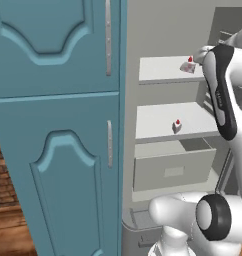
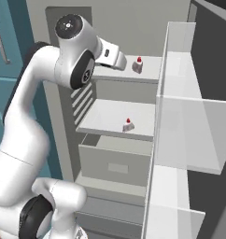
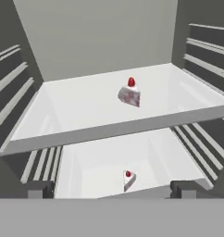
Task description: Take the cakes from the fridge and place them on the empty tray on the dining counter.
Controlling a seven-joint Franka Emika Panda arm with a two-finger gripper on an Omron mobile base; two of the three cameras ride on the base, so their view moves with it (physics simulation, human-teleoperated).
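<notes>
From the left base view, the tall grey metallic fridge (image 1: 168, 150) stands open beside the teal panelled cabinet (image 1: 53, 125), and one tiny white-grey cake wedge topped with a red cherry (image 1: 188, 65) sits on its upper white shelf, a second such wedge (image 1: 177, 126) on the shelf below; the white arm rises at the right with its forearm reaching toward the upper shelf. In the right base view the arm bends high, elbow up, hand level with the upper cake (image 2: 137, 66) and just short of it, the lower cake (image 2: 128, 125) well beneath. In the hand view the two-finger gripper (image 3: 111, 189) has its dark fingertips (image 3: 40, 189) spread apart and empty, looking down onto both wedges. The reach for the first cake seems under way; next the hand must advance and straddle the upper wedge.
</notes>
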